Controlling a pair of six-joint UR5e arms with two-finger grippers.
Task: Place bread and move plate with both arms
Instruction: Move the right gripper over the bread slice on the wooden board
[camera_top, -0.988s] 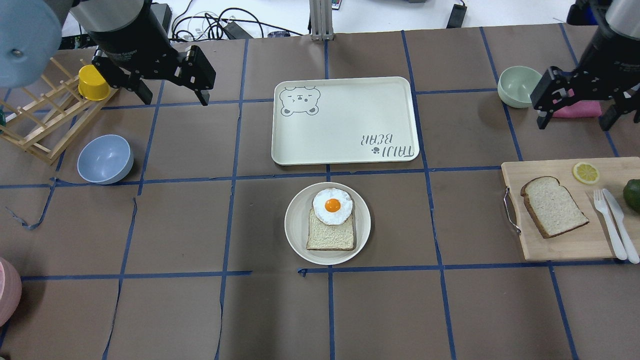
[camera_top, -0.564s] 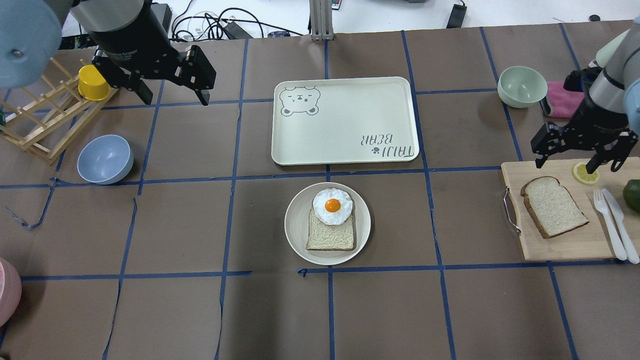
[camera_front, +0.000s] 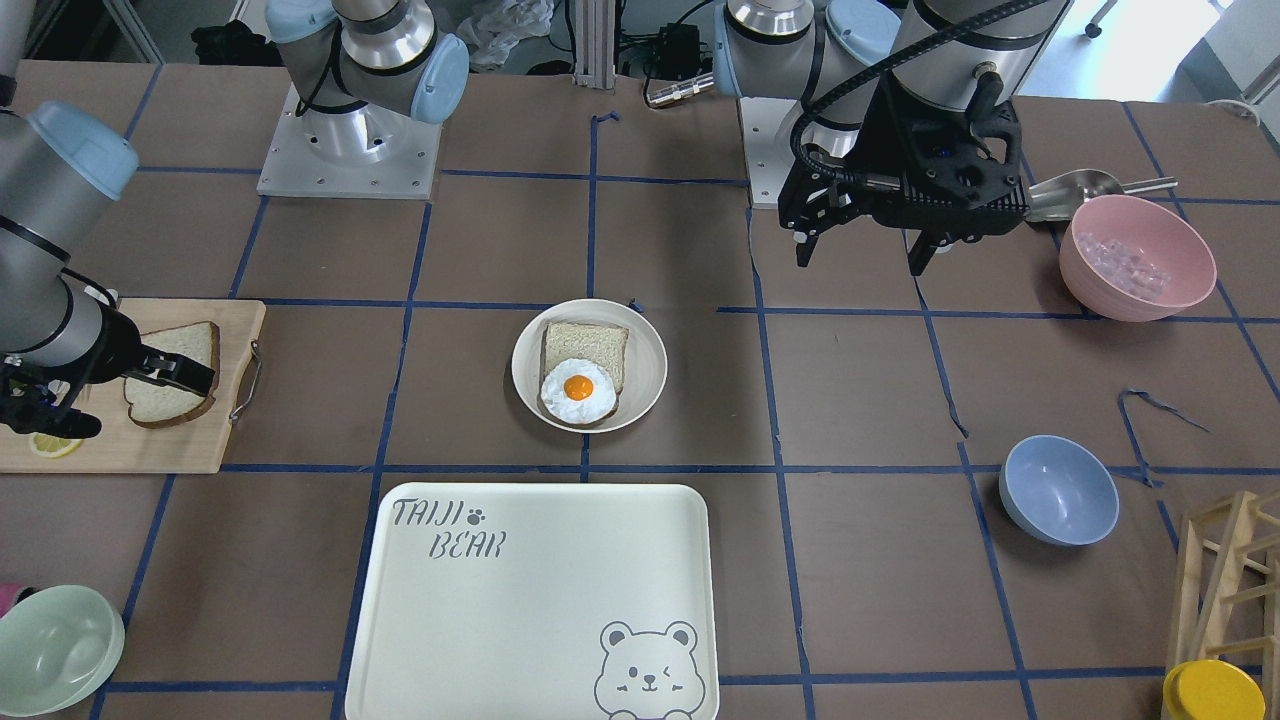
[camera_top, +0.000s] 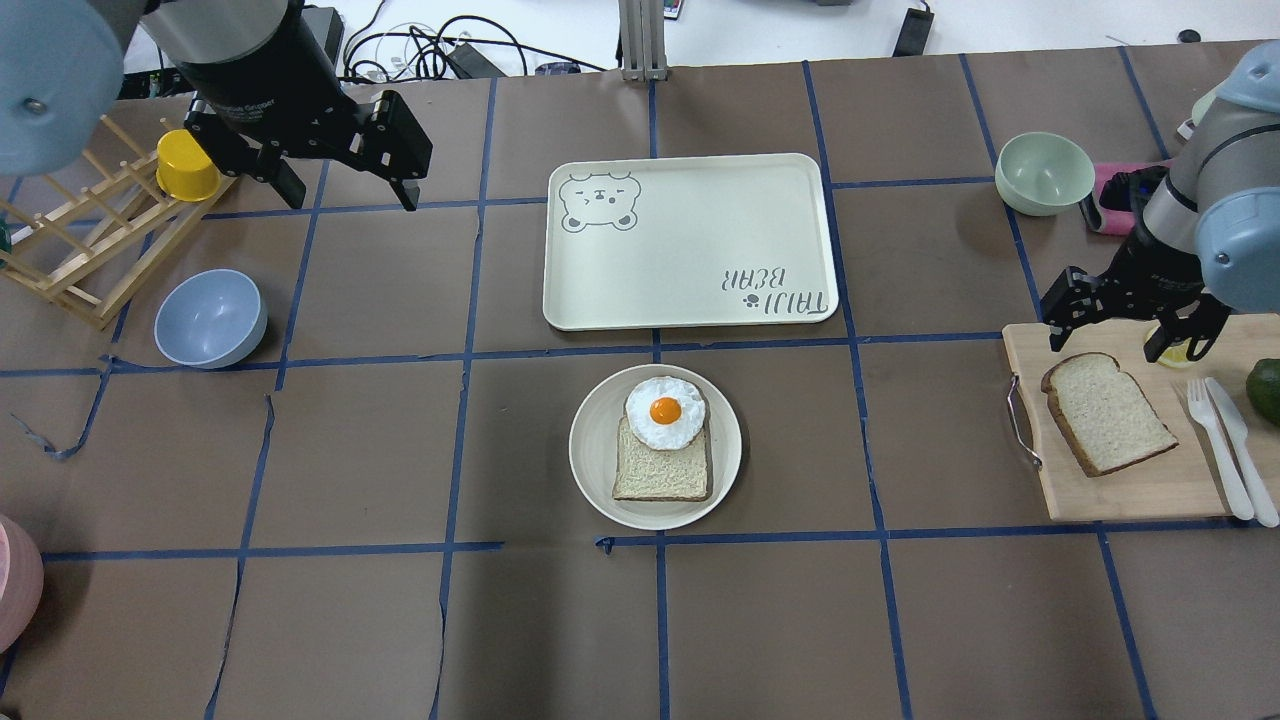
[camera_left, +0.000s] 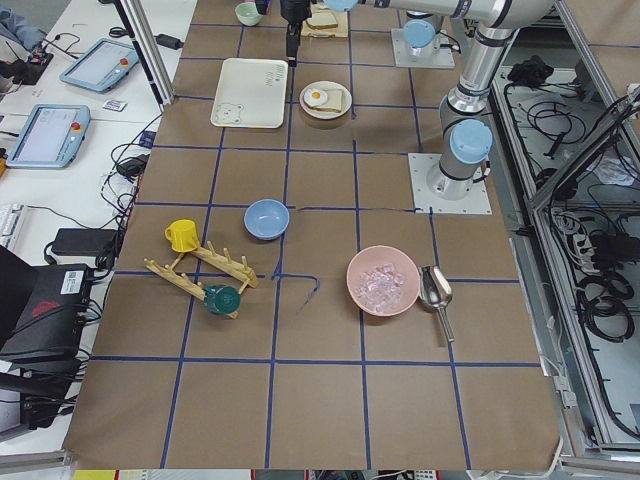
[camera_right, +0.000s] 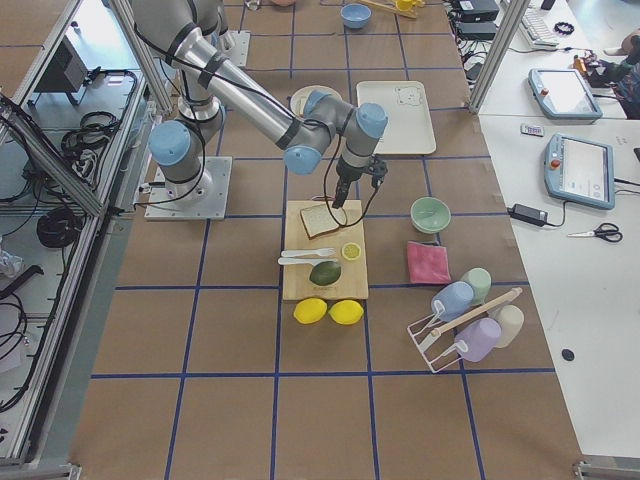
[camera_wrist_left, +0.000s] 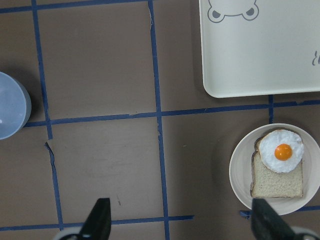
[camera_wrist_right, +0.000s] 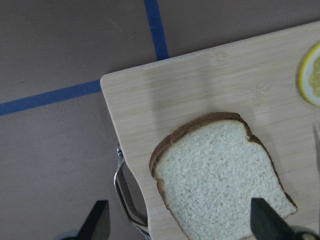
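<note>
Right gripper (camera_top: 1122, 338): fingers spread, gripping nothing, hanging over the bread (camera_top: 1108, 415), which lies flat on a wooden board (camera_top: 1150, 495) at the counter's right edge. Left gripper (camera_top: 350, 198): likewise spread, toward the left end. Plate (camera_top: 590, 470), mid-counter: holds a squarer slice (camera_top: 660, 478) under a fried egg (camera_top: 664, 410). Pink bowl (camera_front: 1137, 258), left edge: clear cubes. Tray (camera_top: 690, 240): just beyond the plate. Surface: brown paper (camera_top: 350, 450), blue tape grid. Cables (camera_top: 430, 45) past the far edge.

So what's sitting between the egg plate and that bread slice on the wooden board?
Only bare brown table crossed by a blue tape line, then the board's metal handle, seen in the overhead view.
</note>
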